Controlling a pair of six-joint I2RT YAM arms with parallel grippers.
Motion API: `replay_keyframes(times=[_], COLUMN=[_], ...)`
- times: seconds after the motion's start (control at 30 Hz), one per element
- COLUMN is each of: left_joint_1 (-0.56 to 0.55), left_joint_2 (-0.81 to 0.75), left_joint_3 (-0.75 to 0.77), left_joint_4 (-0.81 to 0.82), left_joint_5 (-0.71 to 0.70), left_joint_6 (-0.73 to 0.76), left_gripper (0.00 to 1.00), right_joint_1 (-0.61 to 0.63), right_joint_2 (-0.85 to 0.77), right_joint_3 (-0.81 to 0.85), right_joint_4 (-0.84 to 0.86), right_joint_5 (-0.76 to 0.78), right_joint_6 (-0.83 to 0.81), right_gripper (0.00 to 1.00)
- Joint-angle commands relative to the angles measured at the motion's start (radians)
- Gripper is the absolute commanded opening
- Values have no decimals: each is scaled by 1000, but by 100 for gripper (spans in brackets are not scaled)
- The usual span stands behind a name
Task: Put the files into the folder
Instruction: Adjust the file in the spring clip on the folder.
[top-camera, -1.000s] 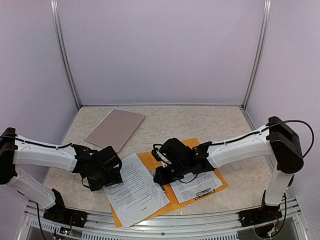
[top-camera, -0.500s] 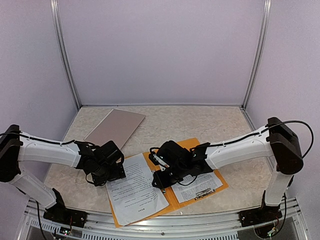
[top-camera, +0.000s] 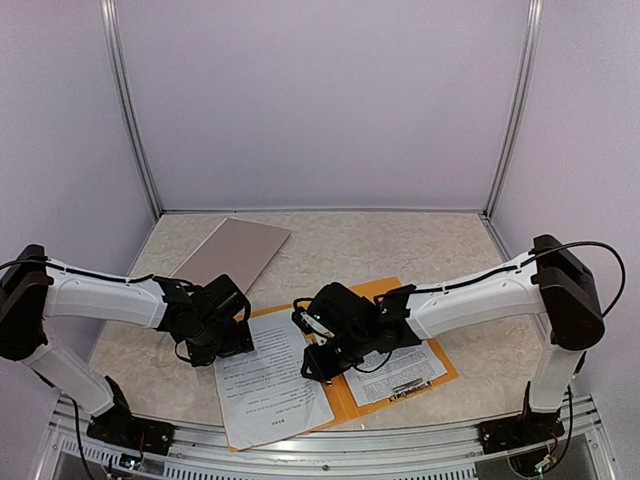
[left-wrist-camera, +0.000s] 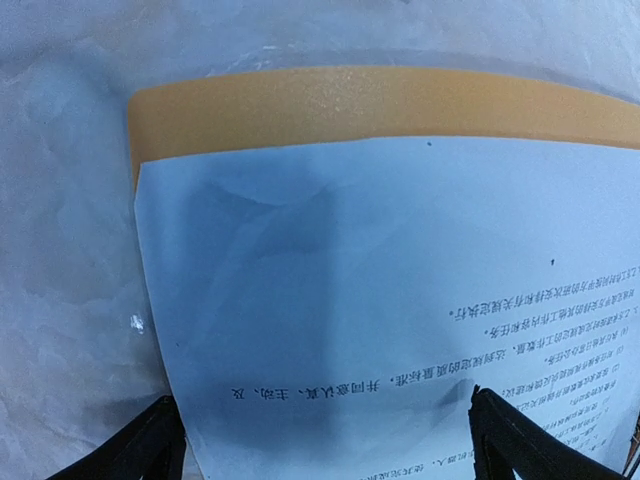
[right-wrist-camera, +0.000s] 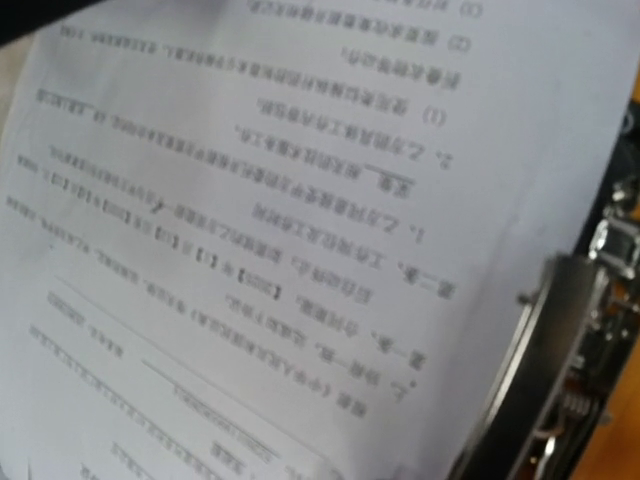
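The files (top-camera: 270, 385), white printed sheets, lie on the left half of the open orange folder (top-camera: 385, 290), their lower edge just inside its front edge. My left gripper (top-camera: 218, 345) sits low over their top left corner. In the left wrist view its jaws are wide open (left-wrist-camera: 325, 410), with the sheet (left-wrist-camera: 350, 300) between them and the folder's edge (left-wrist-camera: 350, 100) beyond. My right gripper (top-camera: 315, 360) is over the sheets' right edge by the folder's middle. Its wrist view shows only printed paper (right-wrist-camera: 250, 200) and a metal clip (right-wrist-camera: 560, 350); its fingers are hidden.
Another printed sheet (top-camera: 395, 370) lies on the folder's right half with a metal clip (top-camera: 410, 386) at its front. A beige flat board (top-camera: 230, 258) lies at the back left. The booth walls stand close on three sides.
My left gripper has moved right and farther from me onto the sheets' corner. The sheets have turned and slid, their lower end now further left. My right gripper has shifted slightly toward me.
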Motion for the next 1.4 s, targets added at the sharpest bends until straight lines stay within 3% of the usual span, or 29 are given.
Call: replay_keyframes(times=[0.0,0.57,1.03,1.37], left_joint_1=[12,13,3,0], left_joint_2=[16,-4,-6,-9], left_joint_3=[14,23,37,42], left_joint_4=[-15,-26,-23,-29], left_joint_5=[7,3,-1,-9], left_joint_6=[26,31,32,35], left_gripper=[95,95,95,95], right_joint_1=[17,20,58,60], right_joint_2=[33,34,99,118], right_joint_3=[28,87,100,116], right_joint_4=[-36,-96,-119,-172], right_joint_5=[-1,49,-15,48], right_joint_6=[-15,-64,-109,-113], right_gripper=[21,26,20,18])
